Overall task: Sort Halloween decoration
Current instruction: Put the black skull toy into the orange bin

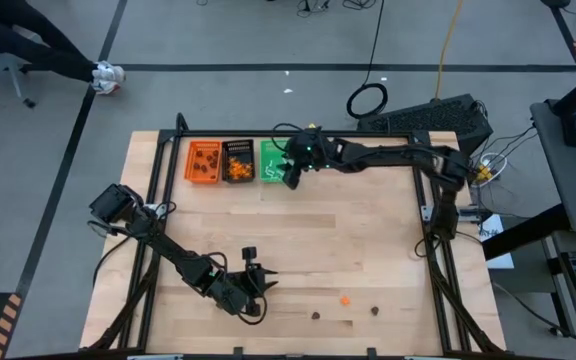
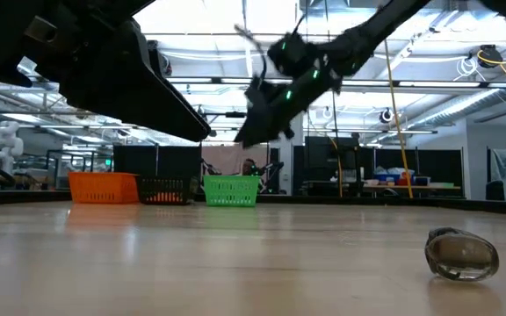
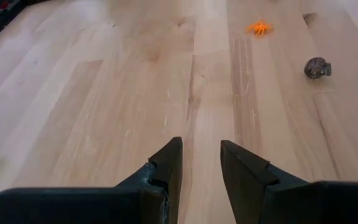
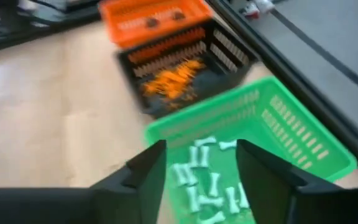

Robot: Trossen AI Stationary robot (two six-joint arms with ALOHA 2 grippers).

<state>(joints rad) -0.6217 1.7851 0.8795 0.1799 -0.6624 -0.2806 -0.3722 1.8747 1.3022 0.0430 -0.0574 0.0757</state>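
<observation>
Right gripper (image 4: 201, 171) hovering over green basket (image 4: 303, 134), jaws spread, white bone trinkets (image 4: 207, 180) lying inside. Left gripper (image 3: 201, 165) waiting near front edge, jaws parted, empty; orange trinket (image 3: 259, 28) lying ahead on table (image 3: 104, 93).

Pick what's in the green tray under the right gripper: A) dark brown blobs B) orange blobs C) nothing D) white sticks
D: the right wrist view shows the right gripper, fingers apart, above the green tray, which holds white sticks; the orange blobs lie in the black tray beside it.
</observation>
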